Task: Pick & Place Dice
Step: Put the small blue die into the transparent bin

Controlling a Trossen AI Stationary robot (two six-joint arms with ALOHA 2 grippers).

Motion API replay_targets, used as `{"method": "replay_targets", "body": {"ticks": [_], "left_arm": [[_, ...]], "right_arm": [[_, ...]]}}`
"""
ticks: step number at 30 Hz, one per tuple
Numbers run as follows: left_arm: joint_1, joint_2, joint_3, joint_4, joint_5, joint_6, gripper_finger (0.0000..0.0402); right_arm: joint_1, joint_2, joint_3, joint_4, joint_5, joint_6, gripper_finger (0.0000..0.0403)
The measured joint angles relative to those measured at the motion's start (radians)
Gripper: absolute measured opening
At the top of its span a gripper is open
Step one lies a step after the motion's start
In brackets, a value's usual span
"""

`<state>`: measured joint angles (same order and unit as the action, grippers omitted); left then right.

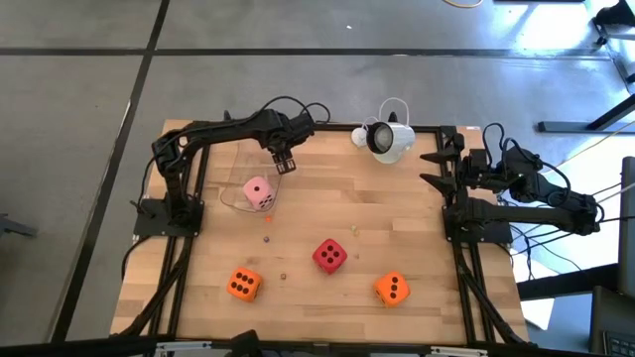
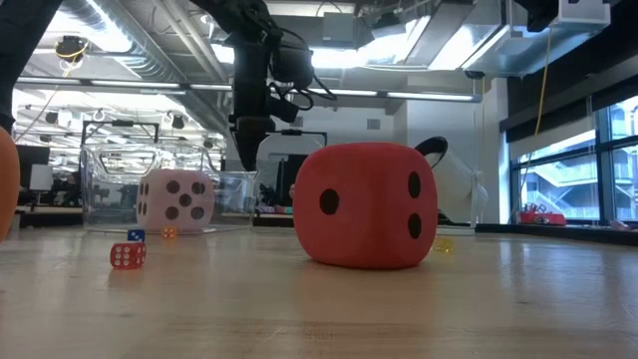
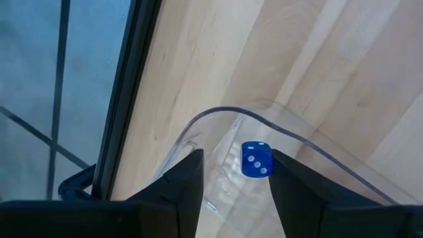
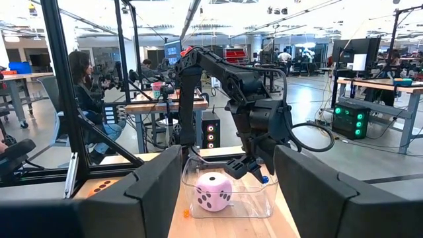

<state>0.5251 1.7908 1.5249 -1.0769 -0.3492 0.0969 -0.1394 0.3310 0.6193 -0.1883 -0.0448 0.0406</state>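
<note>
A pink die [image 1: 258, 193] rests on its underside inside a clear box [image 1: 236, 201] at the far left of the table. A red die [image 1: 329, 255] and two orange dice [image 1: 243, 285] [image 1: 392, 289] sit on the wood nearer the front edge. My left gripper [image 1: 285, 162] hangs over the box's far rim [image 3: 218, 112], pointing steeply down, fingers apart. A small blue die [image 3: 256, 159] shows between its fingertips, close against one of them. My right gripper [image 1: 433, 169] waits open at the table's right edge, pointing level toward the left. My left gripper has the small blue die beside the inner face of one finger [image 3: 285, 178], with a clear gap to the other finger [image 3: 188, 178]. The die is above the box's opening. Whether that finger touches the die, I cannot tell.
Small dice lie loose on the wood: a blue one [image 2: 136, 235] and a red one [image 2: 127, 256] in front of the box, others [image 1: 283, 277] farther out. A white round device [image 1: 385, 139] stands at the far edge. Black frame rails run along both sides.
</note>
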Motion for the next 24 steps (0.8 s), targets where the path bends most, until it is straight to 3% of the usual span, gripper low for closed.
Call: {"method": "replay_targets", "body": {"ticks": [9,17,24], "left_arm": [[-0.001,0.001,-0.039,-0.023,0.017,0.019,0.0160],[-0.022,0.001,-0.131,-0.024,0.200,0.116,0.0160],[-0.086,0.001,-0.145,-0.004,0.243,0.157,0.0160]], "right_arm": [[0.000,0.000,0.000,0.000,0.000,0.002,0.0242],[0.000,0.000,0.000,0.000,0.000,0.003,0.0242],[0.000,0.000,0.000,0.000,0.000,0.004,0.0242]]}}
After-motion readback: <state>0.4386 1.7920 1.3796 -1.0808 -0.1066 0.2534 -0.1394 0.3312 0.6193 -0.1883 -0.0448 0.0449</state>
